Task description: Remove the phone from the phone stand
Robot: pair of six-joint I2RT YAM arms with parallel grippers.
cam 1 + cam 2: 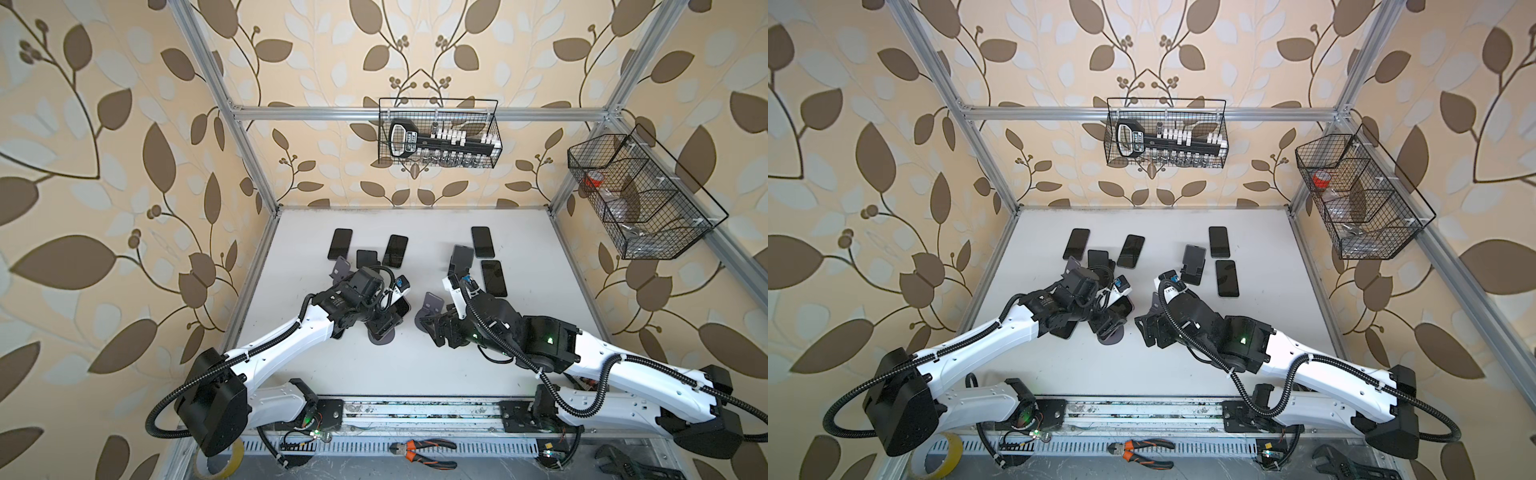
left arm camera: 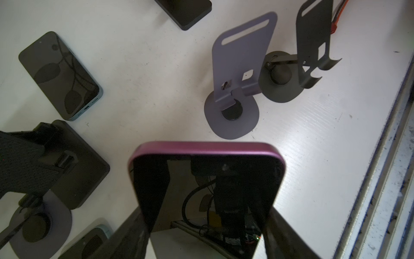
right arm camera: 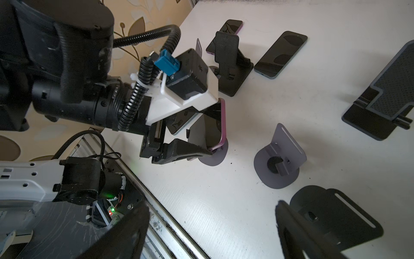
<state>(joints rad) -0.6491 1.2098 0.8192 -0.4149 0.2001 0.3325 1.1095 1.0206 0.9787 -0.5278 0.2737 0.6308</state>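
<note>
Robot lab test cell, aluminium frame (image 1: 311,113), wallpaper panels (image 1: 104,174), wire basket (image 1: 648,241), pliers (image 1: 422,451)

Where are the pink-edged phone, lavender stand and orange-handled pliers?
Pink-edged black phone (image 2: 201,179): left wrist view, its screen.
Empty lavender metal stand (image 2: 242,56): left wrist view, its backplate.
Orange-handled pliers (image 1: 411,449): a top view, metal joint.

Left arm (image 1: 274,344) and right arm (image 1: 656,380): white shells, black joints. Black corrugated cable (image 1: 166,399) at lower left. Blue connector (image 3: 167,64) on wrist camera, green light (image 1: 549,340) on right elbow.
</note>
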